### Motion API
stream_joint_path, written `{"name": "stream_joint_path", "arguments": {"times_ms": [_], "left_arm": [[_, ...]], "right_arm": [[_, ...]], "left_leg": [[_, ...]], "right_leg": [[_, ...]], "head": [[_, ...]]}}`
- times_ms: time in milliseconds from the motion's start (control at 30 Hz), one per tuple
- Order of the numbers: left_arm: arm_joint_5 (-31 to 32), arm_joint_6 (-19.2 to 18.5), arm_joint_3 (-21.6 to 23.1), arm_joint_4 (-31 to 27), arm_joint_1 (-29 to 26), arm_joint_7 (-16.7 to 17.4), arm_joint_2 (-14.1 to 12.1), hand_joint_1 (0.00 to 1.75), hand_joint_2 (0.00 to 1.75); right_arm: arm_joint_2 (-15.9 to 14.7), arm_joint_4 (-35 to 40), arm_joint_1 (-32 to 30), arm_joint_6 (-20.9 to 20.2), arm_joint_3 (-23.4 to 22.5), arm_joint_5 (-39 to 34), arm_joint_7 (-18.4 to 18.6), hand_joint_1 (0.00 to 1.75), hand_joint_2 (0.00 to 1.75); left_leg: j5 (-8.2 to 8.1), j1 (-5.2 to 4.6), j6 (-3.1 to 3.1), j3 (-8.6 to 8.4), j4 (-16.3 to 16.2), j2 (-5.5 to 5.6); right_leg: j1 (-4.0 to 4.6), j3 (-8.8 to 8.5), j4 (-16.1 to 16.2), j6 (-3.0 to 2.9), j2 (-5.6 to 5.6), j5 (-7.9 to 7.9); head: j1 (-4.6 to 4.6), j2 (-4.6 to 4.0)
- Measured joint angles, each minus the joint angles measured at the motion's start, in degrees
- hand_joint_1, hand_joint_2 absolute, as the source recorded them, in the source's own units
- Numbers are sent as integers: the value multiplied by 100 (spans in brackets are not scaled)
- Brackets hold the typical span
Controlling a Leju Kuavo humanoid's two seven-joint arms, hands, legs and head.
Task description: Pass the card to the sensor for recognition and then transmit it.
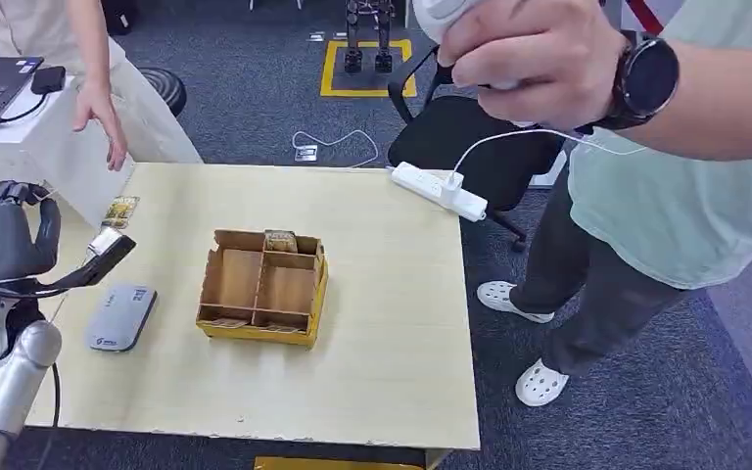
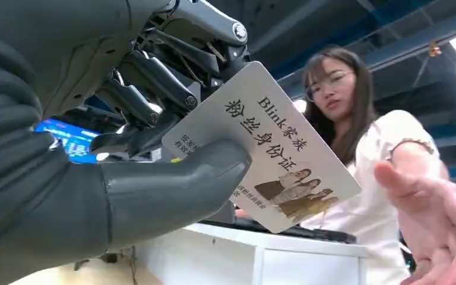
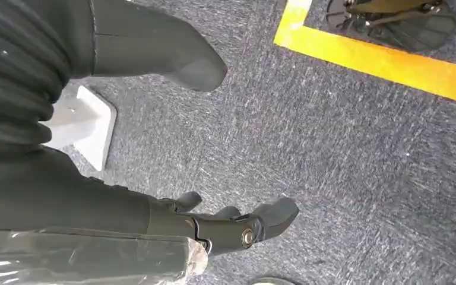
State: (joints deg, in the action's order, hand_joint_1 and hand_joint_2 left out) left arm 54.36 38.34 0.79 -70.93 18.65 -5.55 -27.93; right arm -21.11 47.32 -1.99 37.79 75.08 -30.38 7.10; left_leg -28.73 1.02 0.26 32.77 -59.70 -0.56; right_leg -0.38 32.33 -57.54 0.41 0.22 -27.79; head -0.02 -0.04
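White card (image 2: pixel 273 148) with black print, grey sensor (image 1: pixel 121 317), brown divided box (image 1: pixel 262 287).

Left hand (image 1: pixel 0 240): dark grey shell, black fingers (image 2: pixel 154 77) with silver screws, thick grey thumb (image 2: pixel 172 184), ribbed grey cover, silver forearm (image 1: pixel 5 382) below it.

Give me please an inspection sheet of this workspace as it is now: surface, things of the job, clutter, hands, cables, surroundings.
Surface: light wooden table, front edge chipped.
Job's things: card pinched in the left hand; grey sensor flat on the table near that hand.
Clutter: brown divided box; another card near the far left edge.
Hands: left hand holds the card above the table's left side; right hand hangs over the carpet, holding nothing.
Cables: white power strip on the far right corner, its cable on the floor.
Surroundings: a person's open hand reaches toward the card; a second person stands at the right; black chair.
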Motion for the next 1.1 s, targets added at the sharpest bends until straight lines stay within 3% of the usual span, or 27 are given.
{"name": "stream_joint_path", "arguments": {"times_ms": [200, 233, 800, 900, 967, 1100], "left_arm": [[-87, -7, -44, 90, 173, -190, 7, 175, 175], [-81, -7, -44, 105, 202, -192, 15, 0, 175], [-267, -121, -41, 273, 321, -207, 144, 0, 175], [-914, -889, -13, 273, 309, -506, 127, 0, 175], [-1520, -1993, 120, 262, 258, -810, -17, 0, 175], [-2210, -3634, 348, 39, -79, -1141, -440, 0, 175]], "right_arm": [[2, 4, 4, 0, 70, -18, 9, 0, 175], [2, 4, 7, 2, 70, -24, 7, 0, 0], [2, 37, 44, 11, 87, -48, 2, 0, 0], [0, 52, 62, 2, 107, -55, 11, 0, 0], [-15, 59, 75, -24, 116, -66, 7, 0, 0], [-55, 44, 107, -214, 118, -26, -24, 0, 0]], "left_leg": [[0, 0, 0, 0, 0, 0], [0, 0, 0, 0, 0, 0], [0, 0, 0, 0, 0, -3], [0, 0, 0, 0, 0, -3], [0, 0, 0, 0, 0, -3], [-1, 4, -1, 0, 2, -28]], "right_leg": [[0, 1, 0, 0, 0, 0], [0, 1, 0, 0, 0, 0], [0, 3, 0, 0, 3, 0], [0, 2, 0, 0, 2, 0], [0, 1, 0, 0, 3, 0], [0, 4, -2, -1, 31, 1]], "head": [[0, 0], [0, 0], [0, 0], [-2, 0], [0, 0], [0, 0]]}}
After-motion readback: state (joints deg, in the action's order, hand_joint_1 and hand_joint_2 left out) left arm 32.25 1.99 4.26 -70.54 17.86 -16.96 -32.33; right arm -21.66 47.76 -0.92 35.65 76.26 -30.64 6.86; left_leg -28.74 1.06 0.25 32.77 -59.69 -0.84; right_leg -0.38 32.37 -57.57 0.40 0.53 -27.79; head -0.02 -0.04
